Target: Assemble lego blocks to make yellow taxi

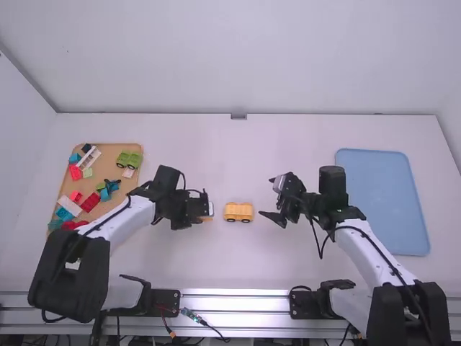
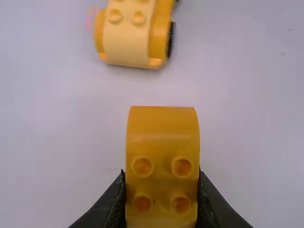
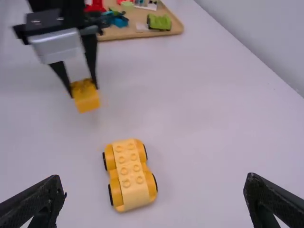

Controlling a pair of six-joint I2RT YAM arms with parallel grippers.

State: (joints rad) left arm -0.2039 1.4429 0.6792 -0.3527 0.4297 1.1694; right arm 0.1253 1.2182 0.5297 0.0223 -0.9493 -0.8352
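1. We are gripping a yellow block (image 2: 162, 166) between the closed-in fingers of our left gripper (image 1: 206, 208). Its rounded end and four studs are showing in the left wrist view.
2. We are holding this block just left of the yellow wheeled base (image 1: 238, 212), and the two are sitting apart.
3. We are seeing the base resting upright on the white table (image 1: 238, 158), around the middle, between our two grippers. Its studs are facing up, its black wheels are lining both long sides, and its length is running from left to right.
4. We are holding our right gripper (image 1: 266, 197) wide and empty, to the right of the base.
5. On the left, we are seeing a wooden tray (image 1: 112, 149) carrying loose pieces. A green wheeled piece (image 1: 128, 160) is sitting at its far right corner, a long white piece (image 1: 89, 157) is lying toward its far left, and a red block (image 1: 91, 202) is lying nearer to us.
6. On the right, beyond our right gripper, we are seeing a blue tray (image 1: 378, 202) lying flat on the table.
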